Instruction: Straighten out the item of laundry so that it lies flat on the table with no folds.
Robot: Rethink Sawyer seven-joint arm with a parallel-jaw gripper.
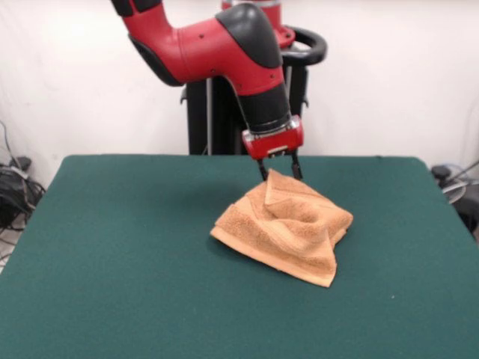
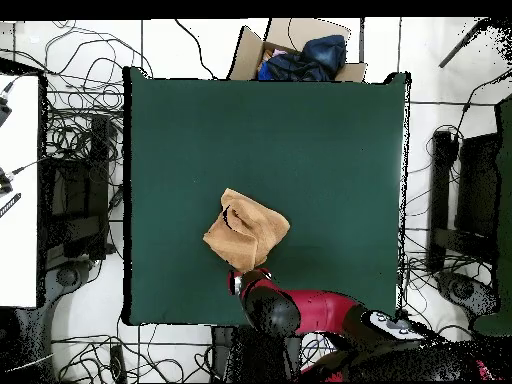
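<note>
Red-and-black tool at the end of the red arm, thin dark fingers spread apart at a raised peak of the small orange-tan terry towel. Towel crumpled and folded over itself, draped down from that peak toward 5 o'clock in the front view, its lower corner resting on the dark green felt table. In the overhead view, towel near the middle of the table, slightly toward 7 o'clock, well clear of every edge. Broad bare felt on all sides, widest toward 12 and 3 o'clock. Fingertips partly buried in the cloth; tool hidden under the arm from overhead. White tag not made out.
</note>
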